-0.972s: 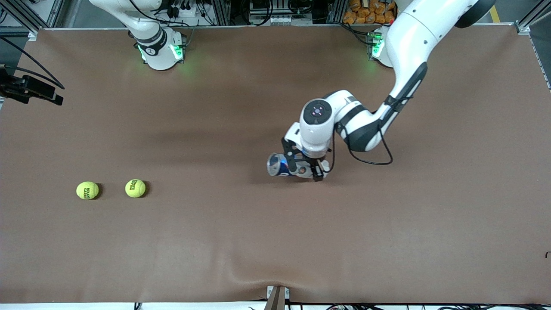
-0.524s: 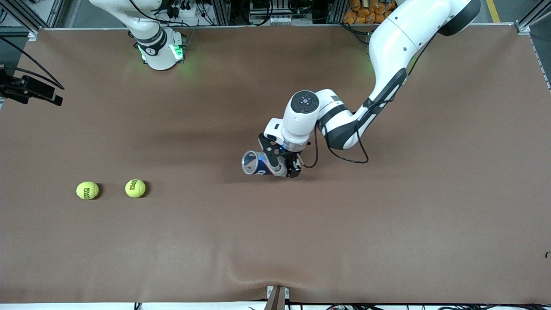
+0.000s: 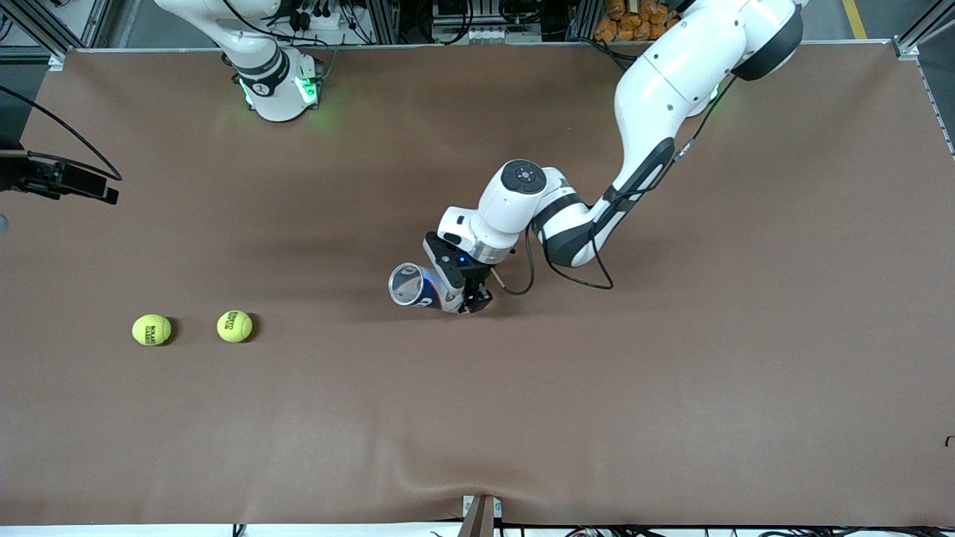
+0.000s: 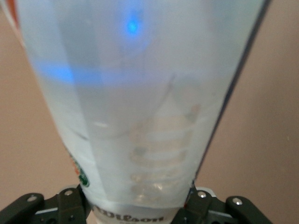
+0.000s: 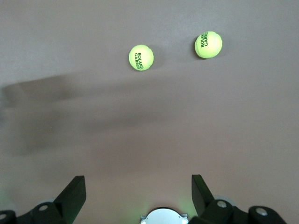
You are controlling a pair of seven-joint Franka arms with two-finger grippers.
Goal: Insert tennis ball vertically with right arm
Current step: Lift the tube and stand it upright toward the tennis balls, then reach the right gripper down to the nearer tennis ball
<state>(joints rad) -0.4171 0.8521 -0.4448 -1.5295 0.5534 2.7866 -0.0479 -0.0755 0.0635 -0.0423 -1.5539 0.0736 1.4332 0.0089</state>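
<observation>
From my console I see the left gripper clamped on a clear tennis-ball can, carried over the middle of the table with the can lying on its side, its open mouth turned toward the right arm's end. In the left wrist view the can fills nearly everything, a Wilson label showing at its base where the fingers pinch it from both sides. The right gripper shows only as a dark shape at the table edge on the right arm's end; in its own wrist view the fingers stand spread wide with nothing between them, looking down on both balls. Those two tennis balls sit side by side on the brown cloth toward the right arm's end, slightly apart, nearer the front camera than the can. In the right wrist view they are and, lettering visible. Bare cloth lies between the can's mouth and the closer ball, and I have a broad open stretch along the table's near edge, where the cloth puckers slightly at mid-edge.
</observation>
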